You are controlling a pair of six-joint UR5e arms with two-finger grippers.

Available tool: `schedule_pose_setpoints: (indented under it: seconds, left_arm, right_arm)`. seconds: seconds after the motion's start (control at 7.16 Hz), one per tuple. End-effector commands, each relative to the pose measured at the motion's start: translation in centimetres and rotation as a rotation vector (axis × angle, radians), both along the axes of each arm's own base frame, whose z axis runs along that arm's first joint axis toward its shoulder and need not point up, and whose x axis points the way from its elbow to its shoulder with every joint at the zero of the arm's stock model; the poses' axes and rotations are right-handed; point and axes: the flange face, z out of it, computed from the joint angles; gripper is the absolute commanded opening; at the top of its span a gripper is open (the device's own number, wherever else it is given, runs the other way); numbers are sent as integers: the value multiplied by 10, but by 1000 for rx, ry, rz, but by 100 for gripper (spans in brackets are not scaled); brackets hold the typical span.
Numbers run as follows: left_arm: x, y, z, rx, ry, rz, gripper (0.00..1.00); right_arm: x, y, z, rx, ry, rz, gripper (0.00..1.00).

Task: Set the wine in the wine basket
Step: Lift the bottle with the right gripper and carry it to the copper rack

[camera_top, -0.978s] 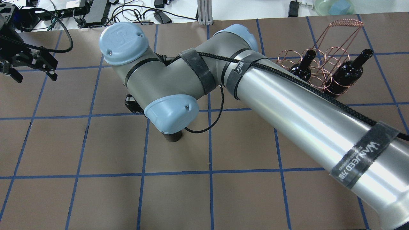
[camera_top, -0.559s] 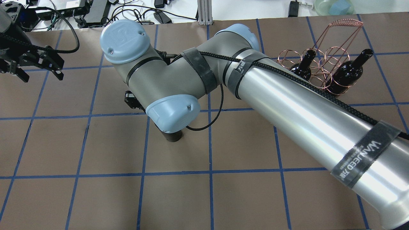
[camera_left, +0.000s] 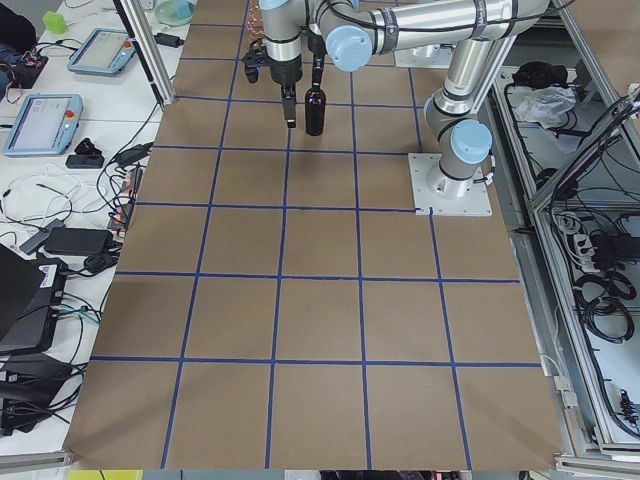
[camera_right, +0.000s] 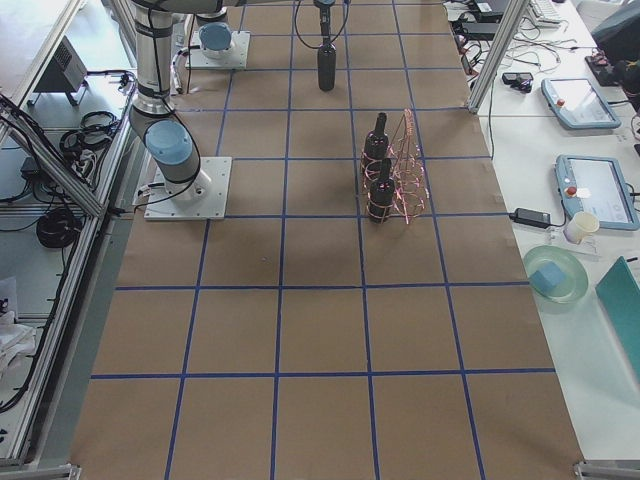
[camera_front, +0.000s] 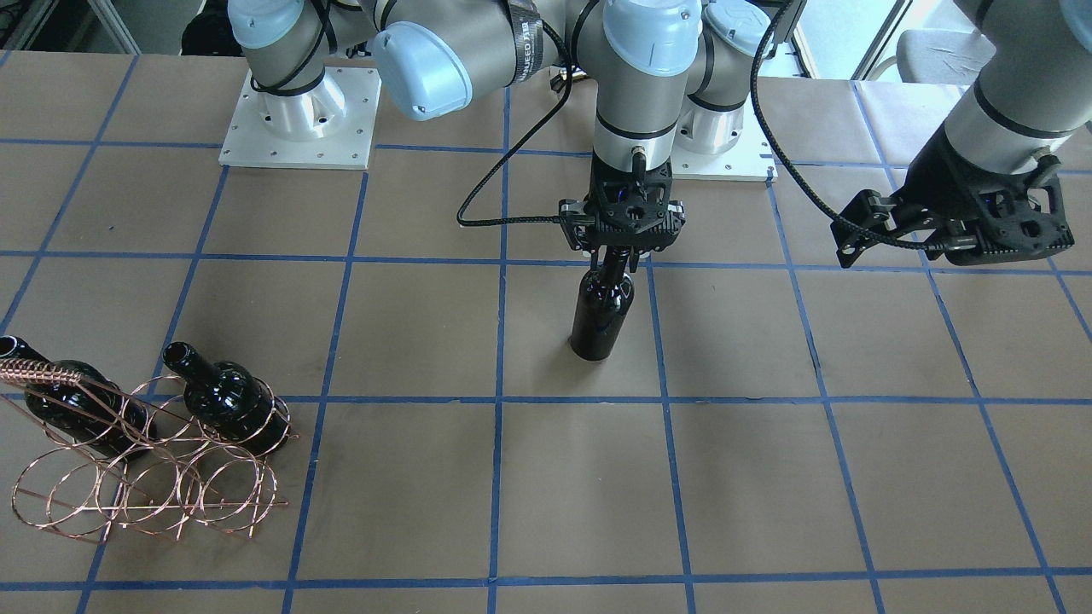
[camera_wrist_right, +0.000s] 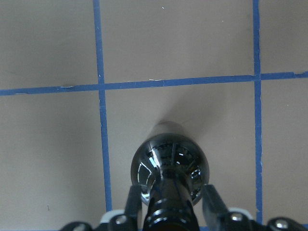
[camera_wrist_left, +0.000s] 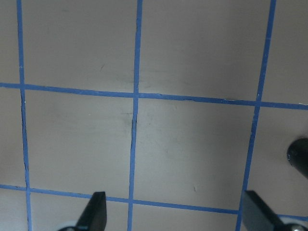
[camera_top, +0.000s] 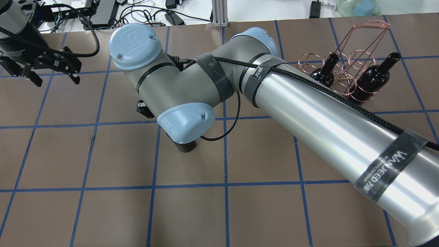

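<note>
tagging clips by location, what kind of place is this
Likely a robotics lab: two arms bolted to a table taped into a blue grid, teach pendants on a side bench, cables and electronics around. A bottle and wire rack serve as props.

Arm links are silver-grey tubes with light-blue joint caps. Black braided cables run along them under black "WANJEED" straps. Each claw is black.

The wine [camera_front: 602,311], a glossy black unlabelled bottle, stands upright near the bench's middle. The wine basket [camera_front: 145,477], copper wire rings with a twisted handle, sits toward the bench's far right corner, seemingly holding two similar bottles.
</note>
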Motion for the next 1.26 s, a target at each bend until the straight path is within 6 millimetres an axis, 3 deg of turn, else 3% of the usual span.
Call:
schedule_pose_setpoints:
  seconds: [0.0, 0.28, 0.42, 0.56, 0.84, 1.12]
  left_arm:
    - [2, 1, 1, 0, -3, -6, 100]
    - [0, 1, -1, 4, 5, -6, 100]
    - [0, 1, 0, 3, 4, -6, 100]
    - [-1, 1, 0, 4, 5, -7, 100]
    - [-5, 2, -1, 9, 7, -3, 100]
    - [-15, 10, 10, -10, 36, 19, 100]
  right_arm:
    - [0, 0, 0, 0, 0, 1, 46]
    - [0, 0, 0, 8, -9, -1, 11]
    - [-5, -3, 7, 5, -17, -9, 0]
    - [-18, -8, 21, -11, -27, -28, 0]
    - [-72, -11, 75, -22, -10, -28, 0]
    - [-162, -10, 129, 36, 43, -10, 0]
